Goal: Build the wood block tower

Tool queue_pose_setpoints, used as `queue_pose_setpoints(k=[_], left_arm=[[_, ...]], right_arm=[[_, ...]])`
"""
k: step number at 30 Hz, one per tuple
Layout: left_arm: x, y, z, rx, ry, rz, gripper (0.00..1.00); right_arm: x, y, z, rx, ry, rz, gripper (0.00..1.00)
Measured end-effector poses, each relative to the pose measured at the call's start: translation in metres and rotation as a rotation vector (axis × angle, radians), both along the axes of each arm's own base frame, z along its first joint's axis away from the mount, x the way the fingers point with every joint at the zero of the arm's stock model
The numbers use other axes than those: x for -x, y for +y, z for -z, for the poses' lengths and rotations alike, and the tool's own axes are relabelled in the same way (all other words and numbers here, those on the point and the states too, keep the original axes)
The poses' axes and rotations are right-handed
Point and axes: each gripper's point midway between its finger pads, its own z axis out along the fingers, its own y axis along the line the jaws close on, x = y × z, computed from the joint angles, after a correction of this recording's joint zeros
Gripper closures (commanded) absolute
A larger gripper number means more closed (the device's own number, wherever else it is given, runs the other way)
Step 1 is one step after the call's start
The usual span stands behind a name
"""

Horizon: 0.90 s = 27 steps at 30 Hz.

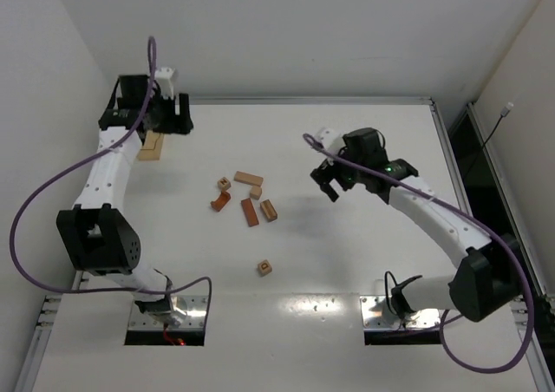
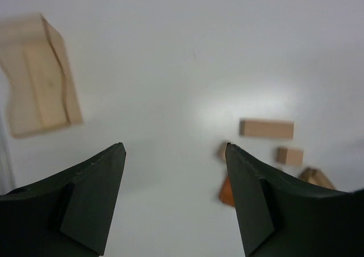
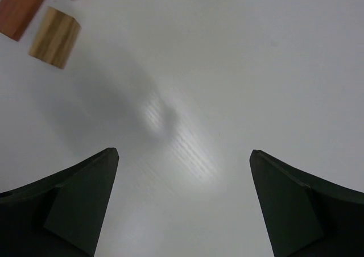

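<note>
Several small wooden blocks lie scattered mid-table: a tan bar [image 1: 248, 179], a small tan cube [image 1: 255, 192], a marked cube [image 1: 225, 184], a reddish curved piece [image 1: 220, 202], a reddish bar [image 1: 250, 212] and a brown block [image 1: 269, 210]. A lone marked cube [image 1: 264, 268] lies nearer the front. A larger tan piece [image 1: 153, 145] lies at far left and also shows in the left wrist view [image 2: 40, 78]. My left gripper [image 1: 176, 121] [image 2: 173, 149] is open and empty above the table beside that piece. My right gripper [image 1: 326, 185] [image 3: 183, 152] is open and empty, right of the cluster.
The white table has raised rails at its far edge [image 1: 312, 100] and right edge [image 1: 447, 140]. The left wrist view shows the tan bar [image 2: 266, 128] and the small cube [image 2: 290, 155]. The right wrist view shows the reddish bar [image 3: 23, 4] and the brown block [image 3: 54, 37].
</note>
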Motion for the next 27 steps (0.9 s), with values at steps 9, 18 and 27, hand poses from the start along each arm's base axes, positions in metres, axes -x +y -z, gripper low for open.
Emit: queue_pose_setpoints(k=[9, 18, 27], left_arm=[[0.066, 0.015, 0.114, 0.087, 0.311, -0.051, 0.32], [0.067, 0.022, 0.102, 0.109, 0.243, -0.089, 0.32], [0.071, 0.032, 0.106, 0.118, 0.256, -0.113, 0.32]], right_arm=[[-0.058, 0.084, -0.003, 0.127, -0.068, -0.223, 0.06], [-0.117, 0.13, 0.047, 0.12, -0.017, -0.207, 0.14], [-0.09, 0.205, 0.08, 0.103, 0.019, -0.35, 0.11]])
